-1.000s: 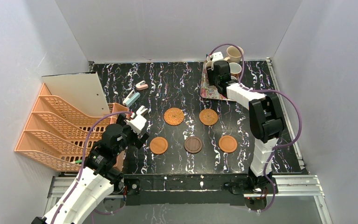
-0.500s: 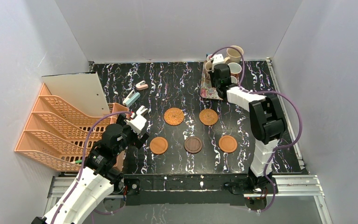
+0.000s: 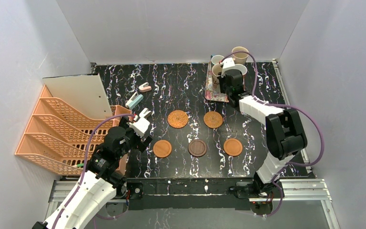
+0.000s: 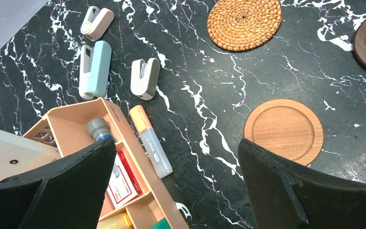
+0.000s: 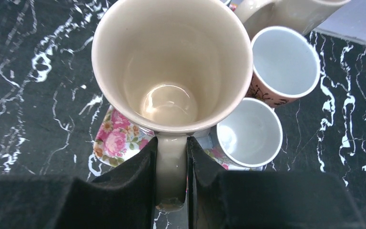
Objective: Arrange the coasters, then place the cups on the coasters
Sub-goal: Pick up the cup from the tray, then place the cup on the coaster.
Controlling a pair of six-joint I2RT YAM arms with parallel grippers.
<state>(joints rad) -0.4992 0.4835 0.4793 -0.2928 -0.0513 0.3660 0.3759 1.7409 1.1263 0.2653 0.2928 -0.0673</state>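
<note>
The big beige mug (image 5: pixel 171 62) was pinched by its handle in the right gripper (image 5: pixel 171 160), rim up, over the floral tray (image 5: pixel 116 138) at the far right. The nearest woven coaster (image 3: pixel 213 119) was found in the back row of coasters, on the right arm's side. The left gripper (image 4: pixel 176 148) was left wide open, holding nothing. No writing could be read, tbh.
</note>
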